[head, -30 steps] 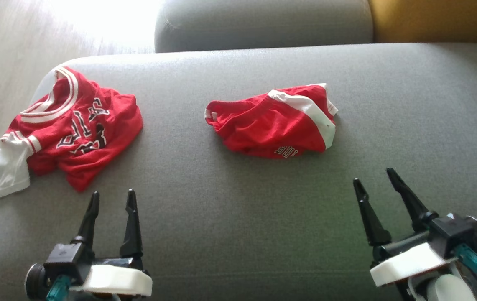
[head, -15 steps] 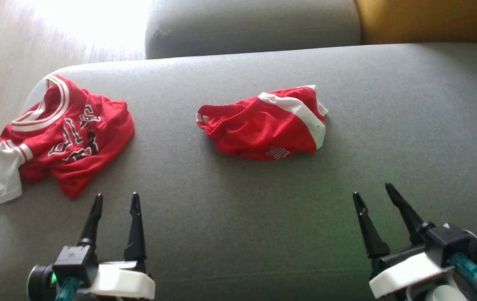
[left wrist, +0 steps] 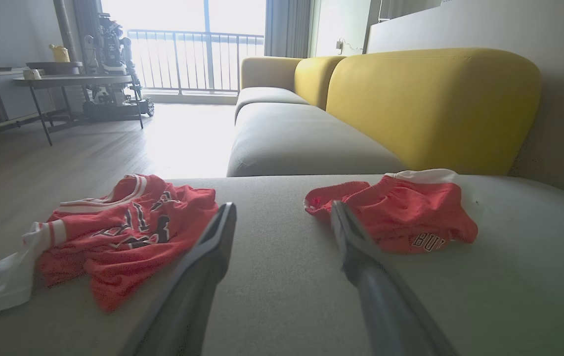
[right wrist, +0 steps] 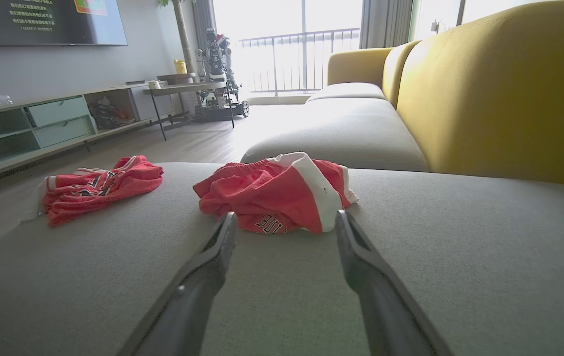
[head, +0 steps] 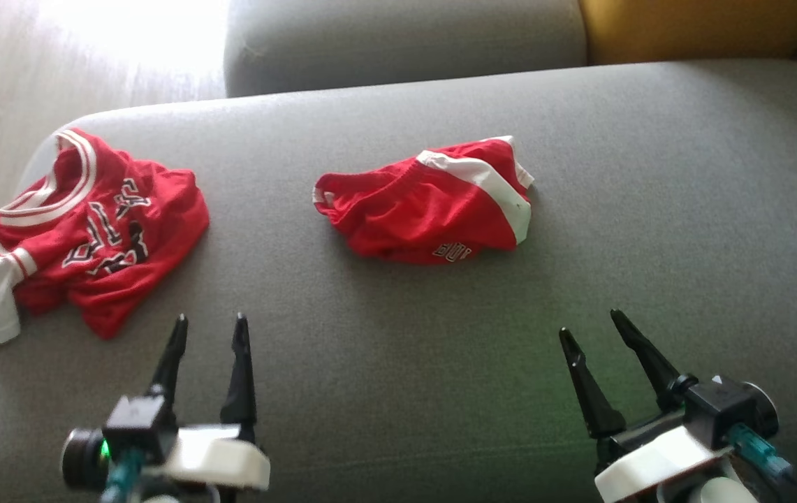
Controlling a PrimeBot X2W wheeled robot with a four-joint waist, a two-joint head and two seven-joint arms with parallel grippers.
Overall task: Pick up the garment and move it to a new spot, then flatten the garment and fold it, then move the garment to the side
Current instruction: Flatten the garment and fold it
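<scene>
Shorts (head: pixel 426 216) on the middle of the sofa seat (head: pixel 398 391), jersey (head: pixel 91 237) well apart at its left edge, left gripper (head: pixel 210 318) over the near side right of the jersey, right gripper (head: pixel 589 321) over the near right, second cushion (head: pixel 398 42) beyond the far edge.

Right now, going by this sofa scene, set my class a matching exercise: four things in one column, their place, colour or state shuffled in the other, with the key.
Column one:
1 jersey
2 shorts
3 left gripper
4 backrest

Column two:
A yellow
B open, holding nothing
C bunched in the middle of the grey cushion, white side stripe
D crumpled at that cushion's left end

Pairs: 1-D, 2-C, 3-B, 4-A
</scene>
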